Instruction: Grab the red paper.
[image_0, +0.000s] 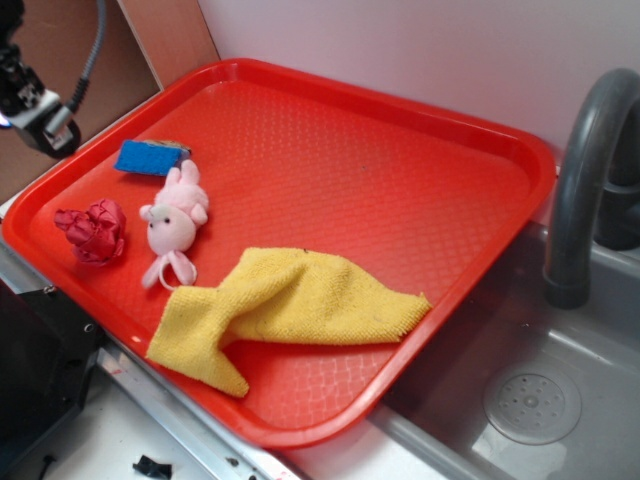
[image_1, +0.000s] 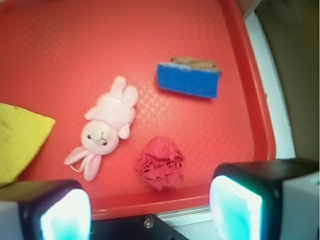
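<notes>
Right up against the wrist cam you've got the two fingers (image_1: 235, 207), black with glowing teal pads, spread wide apart at the bottom corners of the shot with nothing between them. They're hanging up off the tray, not touching anything. In the exterior view the gripper (image_0: 45, 118) is only partly in frame at the top left, over the tray's left corner.

Just past the fingers sits the red paper (image_1: 161, 163), a crumpled dark-red ball with loads of folds, resting on the red tray (image_0: 400, 180) close to its near-left rim. Right beside it is the pink plush bunny (image_1: 104, 129), lying flat with its ears toward the tray edge. I can't really tell if the two touch. A blue sponge (image_1: 188, 79) with a brownish back side lies a bit further in, near the bunny's feet. The yellow cloth (image_0: 285, 305) is rumpled up along the front edge of the tray, close to the bunny's ears.

The tray itself has a bumpy textured bottom and raised rim, and it's sitting on a white table top beside a grey sink with a round drain (image_0: 532, 407) visible. A dark grey faucet (image_0: 585, 180) curves up on the right. Behind it all is a plain pale wall (image_0: 400, 40), with a brown board (image_0: 170, 35) at the upper left.
</notes>
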